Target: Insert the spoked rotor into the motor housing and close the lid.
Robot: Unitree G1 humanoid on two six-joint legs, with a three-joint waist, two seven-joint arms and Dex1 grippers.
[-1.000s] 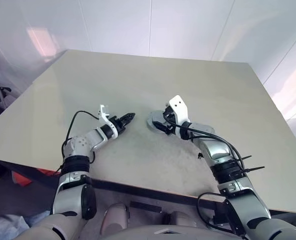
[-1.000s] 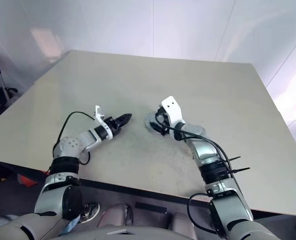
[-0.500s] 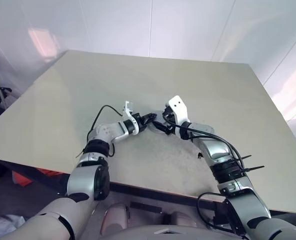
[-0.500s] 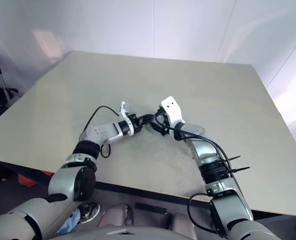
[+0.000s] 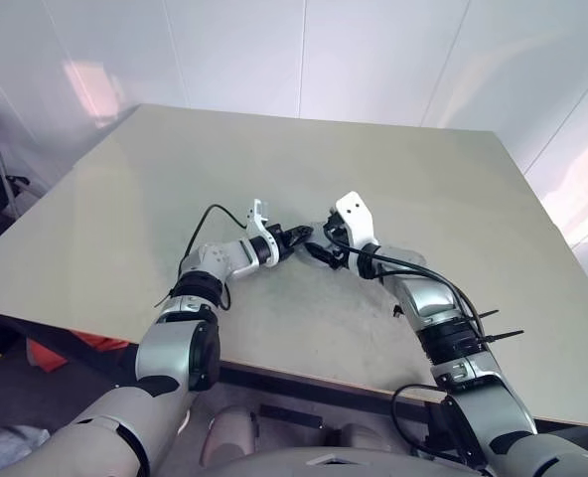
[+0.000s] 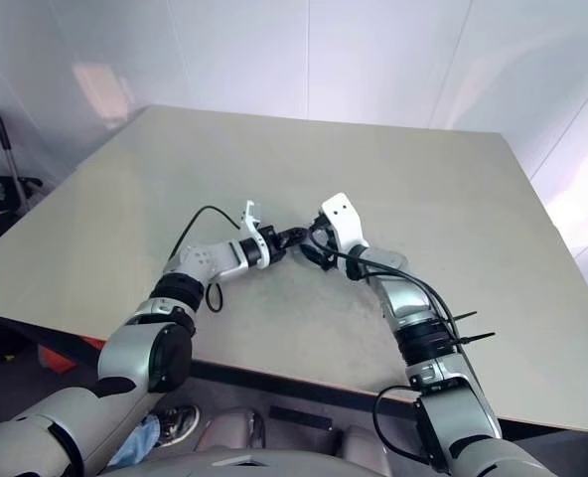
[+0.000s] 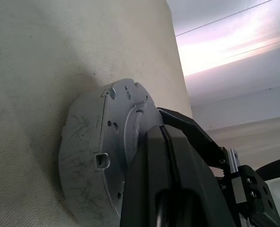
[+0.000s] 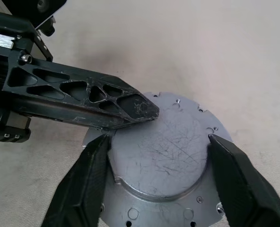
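Here, in the left eye view, we see both arms reaching inward to meet mid-tabletop (image 5: 125,189), the left gripper (image 5: 296,237) facing the right gripper (image 5: 319,250). In the right wrist view, our right jaws stand spread on either side of the lid (image 8: 163,156); the left jaws, pressed together, rest their tips on its raised centre.

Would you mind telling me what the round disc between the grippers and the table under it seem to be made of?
The lid looks like bare machined metal, probably aluminium: matte silvery grey, fine scratches all over, small drilled holes round its rim. The table has a dull beige, finely grained top, perhaps laminate or a coated board; the look leaves that open.
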